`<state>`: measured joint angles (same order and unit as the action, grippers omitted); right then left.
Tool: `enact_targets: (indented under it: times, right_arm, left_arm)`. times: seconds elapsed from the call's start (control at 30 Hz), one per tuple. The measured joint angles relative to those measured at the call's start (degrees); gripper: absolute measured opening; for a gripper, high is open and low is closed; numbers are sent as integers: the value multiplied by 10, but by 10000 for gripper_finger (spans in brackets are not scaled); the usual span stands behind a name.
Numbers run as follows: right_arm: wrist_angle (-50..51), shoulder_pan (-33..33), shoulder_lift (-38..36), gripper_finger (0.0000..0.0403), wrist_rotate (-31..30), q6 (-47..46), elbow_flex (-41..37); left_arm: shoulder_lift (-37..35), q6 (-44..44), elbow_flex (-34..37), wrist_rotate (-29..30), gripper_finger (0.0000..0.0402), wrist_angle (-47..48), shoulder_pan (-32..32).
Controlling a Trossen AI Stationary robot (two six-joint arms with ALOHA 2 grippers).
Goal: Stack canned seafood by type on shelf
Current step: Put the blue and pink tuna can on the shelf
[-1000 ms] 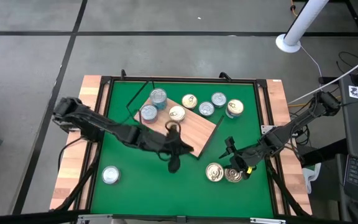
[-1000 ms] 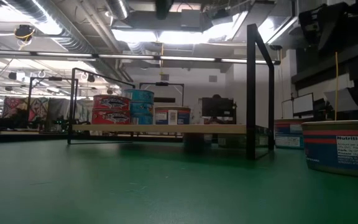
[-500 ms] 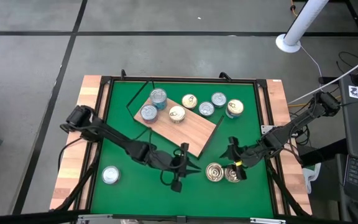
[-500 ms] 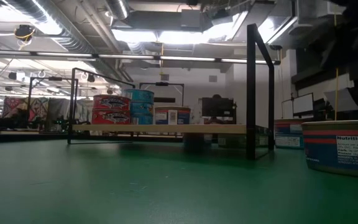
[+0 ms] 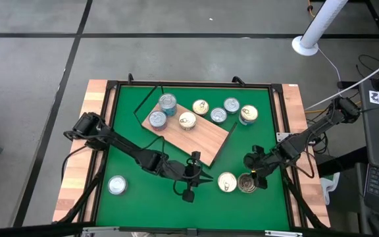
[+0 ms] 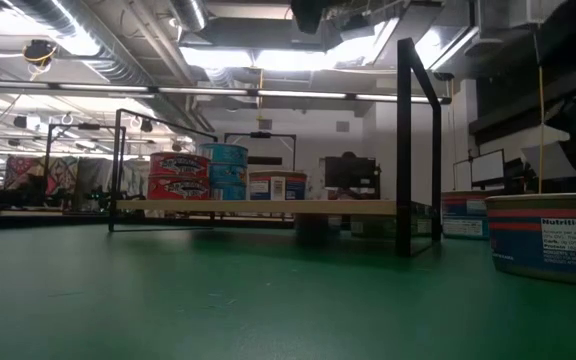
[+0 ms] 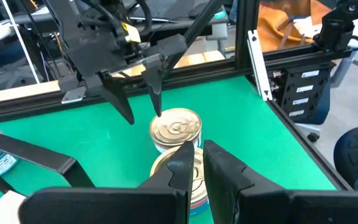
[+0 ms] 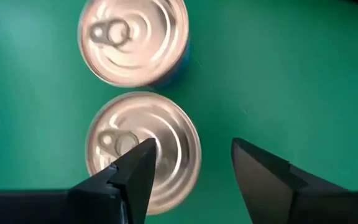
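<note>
The canned seafood (image 5: 187, 120) sat partly on the shelf (image 5: 199, 138), several tins on the table, right gripper (image 5: 254, 166) fingers spread over two, left gripper (image 5: 199, 176) fingers pressed together.

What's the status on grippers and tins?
Left gripper shut, empty. Right gripper open above gold-lidded tin. Second gold-lidded tin adjacent. Wood-grain shelf unobstructed.
</note>
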<state>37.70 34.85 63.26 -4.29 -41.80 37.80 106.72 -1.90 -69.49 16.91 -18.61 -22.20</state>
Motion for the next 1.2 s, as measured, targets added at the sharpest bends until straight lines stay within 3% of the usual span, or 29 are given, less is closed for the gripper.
enact_targets:
  times: [0.4, 0.9, 1.03, 1.2]
  right_arm:
    - [24, 0, 4, 211, 10, 0, 0]
    - [26, 0, 84, 209, 47, 1, 2]
    - [24, 0, 89, 181, 59, 0, 3]
    - [20, 0, 90, 111, 66, 0, 2]
  left_arm:
    - [0, 3, 0, 0, 31, 0, 2]
    - [0, 4, 0, 0, 31, 0, 2]
    - [0, 4, 0, 0, 31, 0, 2]
    - [0, 4, 0, 0, 31, 0, 2]
